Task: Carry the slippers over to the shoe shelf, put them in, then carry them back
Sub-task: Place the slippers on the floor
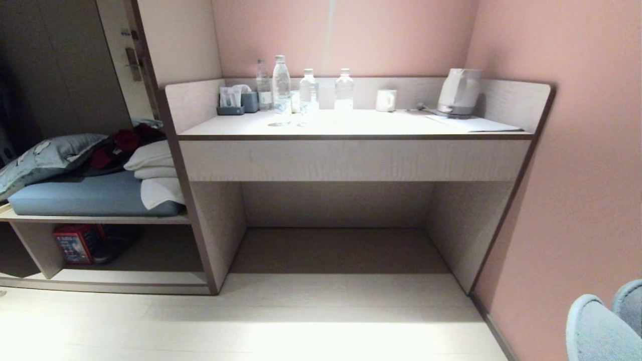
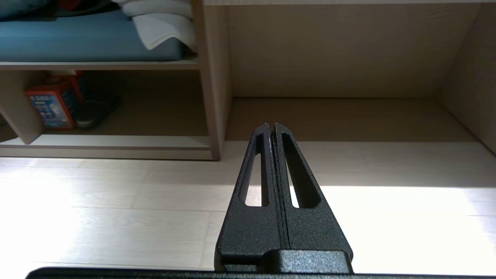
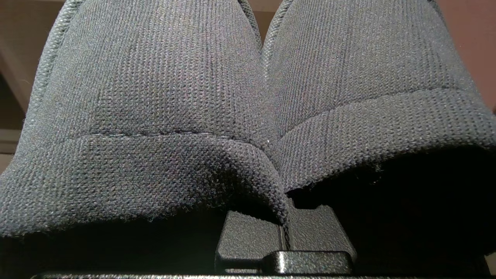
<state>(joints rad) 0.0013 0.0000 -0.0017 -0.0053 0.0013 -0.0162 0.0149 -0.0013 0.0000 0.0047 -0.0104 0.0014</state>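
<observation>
The pair of light grey-blue soft fabric slippers (image 3: 248, 97) is held side by side by the right claw (image 3: 285, 228), which is clenched on the inner edges of the two openings where they meet. In the head view the rounded toes of the slippers (image 1: 604, 321) show at the near right corner, above the pale wood-look floor (image 1: 281, 321) and just beside the pink wall (image 1: 577, 190).

The left claw (image 2: 271, 128) is seen closed, its two black fingers pressed together with nothing between them, pointing toward the recess under the pale wood-grain worktop (image 1: 351, 125).

On the worktop stand several clear plastic water bottles (image 1: 281, 90), a white mug (image 1: 385, 100) and a white electric kettle (image 1: 459, 93) at the far right.

To the left, the low pale wood-grain shoe shelf (image 1: 105, 281) is seen beneath a bench with a blue cushion (image 1: 85, 198), folded white towels (image 1: 153, 170) and a grey-blue pillow (image 1: 47, 158). Inside the shelf, a red box (image 1: 75, 243) stands beside a dark object that cannot be made out.
</observation>
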